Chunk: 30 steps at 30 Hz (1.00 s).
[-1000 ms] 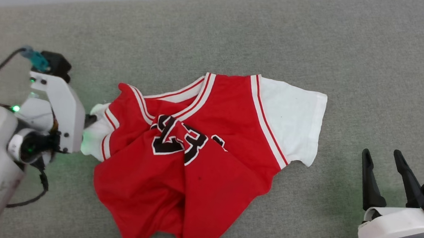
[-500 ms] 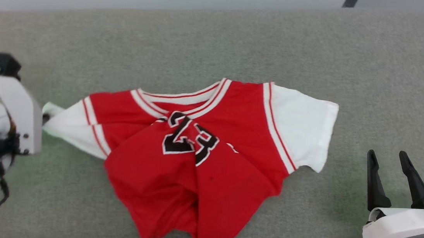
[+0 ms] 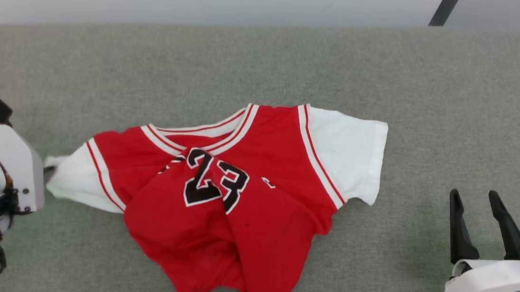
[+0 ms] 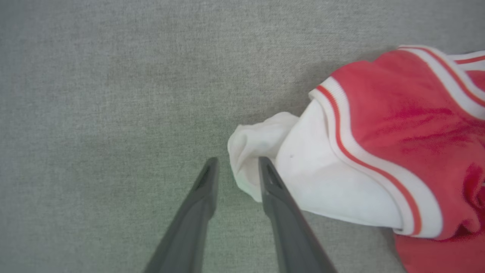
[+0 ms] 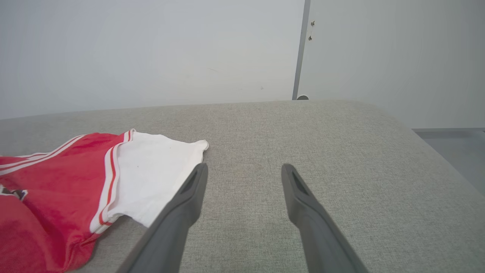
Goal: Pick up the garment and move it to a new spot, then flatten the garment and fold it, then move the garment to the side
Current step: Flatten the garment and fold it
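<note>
garment (image 3: 254, 202): red jersey, white sleeves, striped trim, black 23; crumpled, lower half bunched, on the grey cushion (image 3: 437, 87) | left gripper (image 4: 237, 161): fingers a narrow gap apart, bunched end of white sleeve between them, touching one fingertip | right gripper (image 5: 242, 170): spread wide, empty; garment's other sleeve off to its left, apart

Head view looks steeply down; nearer wrist views share the garment (image 3: 235, 201)
</note>
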### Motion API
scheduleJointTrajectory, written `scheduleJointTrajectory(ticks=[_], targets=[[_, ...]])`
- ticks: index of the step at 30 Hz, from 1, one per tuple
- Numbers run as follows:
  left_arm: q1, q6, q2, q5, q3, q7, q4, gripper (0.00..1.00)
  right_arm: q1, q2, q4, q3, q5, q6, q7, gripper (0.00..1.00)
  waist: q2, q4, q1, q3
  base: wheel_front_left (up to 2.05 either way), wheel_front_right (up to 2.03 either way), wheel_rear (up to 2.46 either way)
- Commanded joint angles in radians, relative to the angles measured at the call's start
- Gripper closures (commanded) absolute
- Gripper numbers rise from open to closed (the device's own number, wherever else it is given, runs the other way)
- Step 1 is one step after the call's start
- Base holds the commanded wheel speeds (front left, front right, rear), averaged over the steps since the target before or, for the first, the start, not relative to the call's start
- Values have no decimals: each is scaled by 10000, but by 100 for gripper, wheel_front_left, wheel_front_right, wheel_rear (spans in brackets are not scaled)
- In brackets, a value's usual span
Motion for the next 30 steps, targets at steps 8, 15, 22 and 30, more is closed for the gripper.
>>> scheduleJointTrajectory(ticks=[8,15,22,30], targets=[[672,-240,-15,-188,448,-1371,-708,0,410,-111,3,32,-11,-6,110,0,-1,120,0,-917,0,0,0],[1877,-218,45,51,803,-3245,-1680,0,849,-226,-77,114,67,-6,417,0,-1,404,0,-1776,0,0,0],[3284,-41,74,252,1169,-5051,-2562,0,1188,-298,-223,214,124,-6,724,0,-1,860,0,-2338,0,0,0],[4883,147,17,462,1633,-7085,-3346,0,1455,-285,-351,233,161,-7,861,0,-1,1394,0,-2656,0,0,0]])
